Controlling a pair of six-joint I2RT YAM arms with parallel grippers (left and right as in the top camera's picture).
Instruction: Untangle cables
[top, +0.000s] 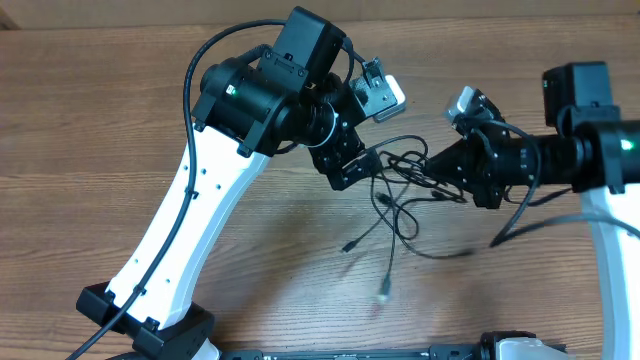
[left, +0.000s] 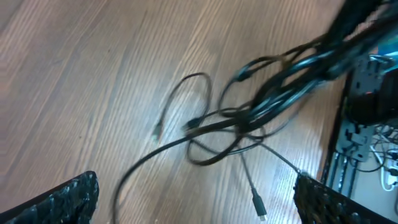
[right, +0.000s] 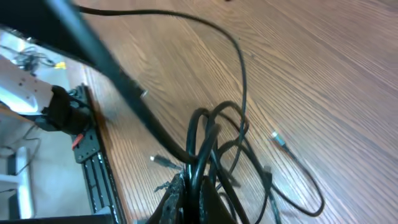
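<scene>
The brown wood-grain surface (top: 100, 120) carries the whole scene. The white-and-black left arm (top: 180, 220) leans over it, and the left end effector (left: 196, 202) hangs wide apart with nothing in it. The right end effector (right: 193, 199) is clamped on the thin black flexible cables (top: 395, 195), which lie tangled between the two. Because several strands are pinched together, I reckon a pull could tighten the knot. A small metal-tipped plug (top: 385, 292) trails loose and might snag.
</scene>
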